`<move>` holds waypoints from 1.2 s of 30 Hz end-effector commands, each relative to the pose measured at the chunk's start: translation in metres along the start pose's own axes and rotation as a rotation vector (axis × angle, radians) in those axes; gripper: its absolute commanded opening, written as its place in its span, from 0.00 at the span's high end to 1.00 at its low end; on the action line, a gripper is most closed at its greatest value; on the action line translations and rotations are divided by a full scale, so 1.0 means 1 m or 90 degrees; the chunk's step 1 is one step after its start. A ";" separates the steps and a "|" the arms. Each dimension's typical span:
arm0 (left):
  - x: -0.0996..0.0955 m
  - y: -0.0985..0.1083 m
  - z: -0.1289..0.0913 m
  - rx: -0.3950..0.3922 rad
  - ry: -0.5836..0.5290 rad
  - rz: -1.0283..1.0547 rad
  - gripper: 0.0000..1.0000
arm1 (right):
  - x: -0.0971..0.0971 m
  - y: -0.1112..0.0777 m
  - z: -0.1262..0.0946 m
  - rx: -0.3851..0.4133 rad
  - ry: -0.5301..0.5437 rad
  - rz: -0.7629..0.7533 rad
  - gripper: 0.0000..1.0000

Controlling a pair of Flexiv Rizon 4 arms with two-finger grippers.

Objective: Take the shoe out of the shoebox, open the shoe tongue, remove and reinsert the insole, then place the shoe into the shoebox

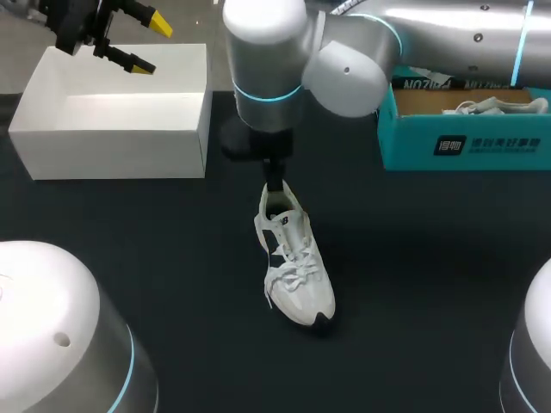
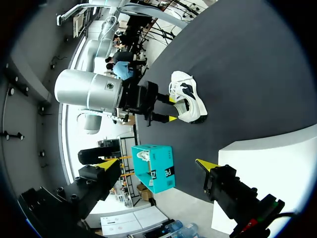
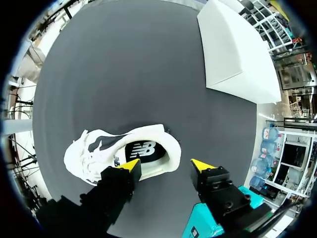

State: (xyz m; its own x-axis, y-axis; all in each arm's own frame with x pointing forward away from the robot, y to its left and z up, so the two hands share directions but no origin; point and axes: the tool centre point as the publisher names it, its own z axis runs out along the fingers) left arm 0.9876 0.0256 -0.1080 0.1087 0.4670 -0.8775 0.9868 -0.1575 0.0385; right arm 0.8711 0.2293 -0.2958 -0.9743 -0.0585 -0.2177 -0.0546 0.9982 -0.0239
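Note:
A white sneaker (image 1: 294, 262) lies on the dark table, toe toward the near edge and laces loose. Its black insole (image 3: 143, 149) shows through the shoe's opening. My right gripper (image 1: 274, 176) comes in from the right past the middle and hangs over the heel. In the right wrist view the right gripper (image 3: 166, 166) stands open: one yellow tip is at the side of the sneaker (image 3: 119, 153) near the heel, the other over bare table. The teal shoebox (image 1: 465, 142) stands at the back right. My left gripper (image 1: 129, 39) is open above the white box, holding nothing.
A white open box (image 1: 112, 129) stands at the back left. A second white shoe (image 1: 495, 105) lies inside the teal shoebox. From the left wrist view the sneaker (image 2: 185, 96), the teal shoebox (image 2: 153, 168) and the white box (image 2: 267, 163) show beyond the left gripper (image 2: 156, 163).

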 end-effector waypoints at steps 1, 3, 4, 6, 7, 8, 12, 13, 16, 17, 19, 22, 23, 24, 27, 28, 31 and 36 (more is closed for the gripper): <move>0.000 0.000 0.000 0.001 0.002 0.001 0.00 | -0.003 -0.006 0.012 -0.021 0.001 -0.002 0.09; 0.000 0.000 0.000 0.001 0.002 0.001 0.00 | -0.003 -0.007 0.017 -0.025 0.002 -0.011 0.05; 0.000 0.000 0.000 0.001 0.002 0.001 0.00 | -0.004 -0.008 0.020 -0.025 0.004 -0.012 0.02; 0.000 0.000 0.000 0.001 0.002 0.001 0.00 | -0.004 -0.010 0.025 -0.029 0.008 -0.014 0.00; 0.000 0.000 0.000 0.001 0.002 0.001 0.00 | -0.006 -0.012 0.029 -0.030 0.009 -0.014 0.00; 0.000 0.000 0.000 0.001 0.002 0.001 0.00 | -0.007 -0.013 0.031 -0.031 0.011 -0.013 0.01; 0.000 0.000 0.000 0.001 0.002 0.001 0.00 | -0.012 -0.012 0.040 -0.040 0.014 -0.021 0.04; 0.000 0.000 0.000 0.001 0.002 0.001 0.00 | -0.014 -0.013 0.043 -0.041 0.015 -0.021 0.04; 0.000 0.000 0.000 0.001 0.002 0.001 0.00 | -0.018 -0.013 0.048 -0.046 0.017 -0.025 0.05; 0.000 0.000 0.000 0.001 0.002 0.001 0.00 | -0.019 -0.013 0.050 -0.048 0.018 -0.029 0.06; 0.000 0.000 0.000 0.001 0.002 0.001 0.00 | -0.022 -0.011 0.055 -0.051 0.023 -0.036 0.07; 0.000 0.000 0.000 0.001 0.002 0.001 0.00 | -0.024 -0.008 0.064 -0.052 0.035 -0.047 0.09; 0.000 0.000 0.000 0.001 0.002 0.001 0.00 | -0.025 -0.006 0.068 -0.054 0.043 -0.055 0.11; 0.000 0.000 0.000 0.001 0.002 0.001 0.00 | -0.026 -0.004 0.070 -0.054 0.047 -0.059 0.11; 0.000 0.000 0.000 0.001 0.002 0.001 0.00 | -0.028 -0.001 0.077 -0.056 0.057 -0.065 0.11; 0.000 0.000 0.000 0.001 0.002 0.001 0.00 | -0.028 0.000 0.079 -0.055 0.061 -0.066 0.12; 0.000 0.000 0.000 0.001 0.002 0.001 0.00 | -0.030 0.000 0.081 -0.057 0.065 -0.066 0.16; 0.000 0.000 0.000 0.001 0.002 0.001 0.00 | -0.028 0.000 0.085 -0.051 0.073 -0.067 0.30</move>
State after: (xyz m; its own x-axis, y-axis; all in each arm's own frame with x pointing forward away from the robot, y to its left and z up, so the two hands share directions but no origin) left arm 0.9876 0.0256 -0.1080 0.1088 0.4671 -0.8775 0.9868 -0.1575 0.0385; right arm 0.9155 0.2261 -0.3700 -0.9800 -0.1658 -0.1102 -0.1715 0.9842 0.0447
